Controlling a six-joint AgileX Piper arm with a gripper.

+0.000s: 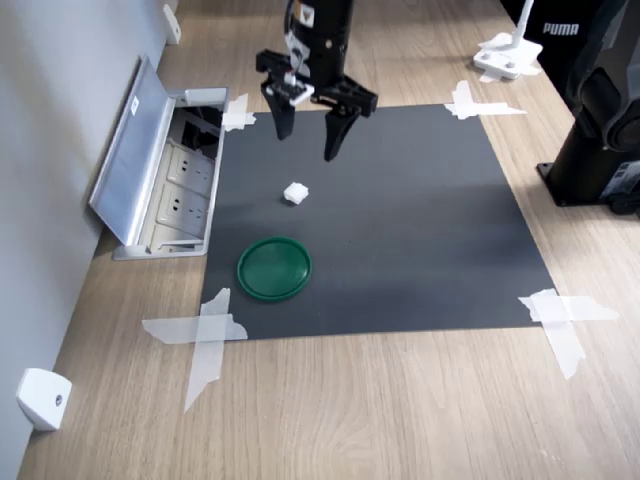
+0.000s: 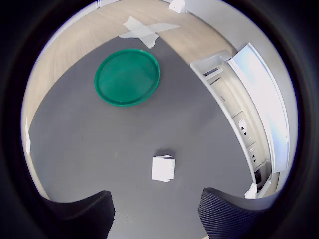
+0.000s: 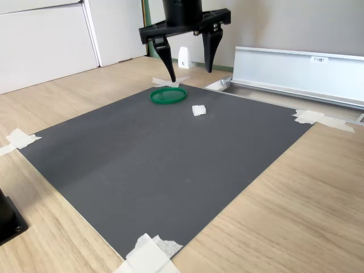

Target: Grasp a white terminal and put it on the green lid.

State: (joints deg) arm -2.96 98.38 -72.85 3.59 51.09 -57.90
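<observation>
The pincer (image 1: 311, 145) is seen hanging above the dark mat (image 1: 420, 230), its two fingers spread wide and nothing held between them, with the white terminal (image 1: 295, 192) lying loose on the mat just ahead of it and below. In the wrist view the small block (image 2: 163, 168) is framed a little beyond the two fingertips, roughly centred between them, while the green lid (image 2: 127, 76) is shown farther on, well apart from the block. The step in hand is judged to be the approach for the grasp: a short advance until the block sits squarely between the fingers is called for, then a straight descent before the fingers are closed, so that the block is not nudged aside. Because the block's edges are uneven, a hold across its flatter sides would probably be steadier. The lid is seen empty, rim up, in both exterior views. Beside the mat on the table (image 1: 400, 420), an opened socket box (image 1: 165, 190) is seen with its metal cover raised; sockets and a dark opening with cables are visible inside.
</observation>
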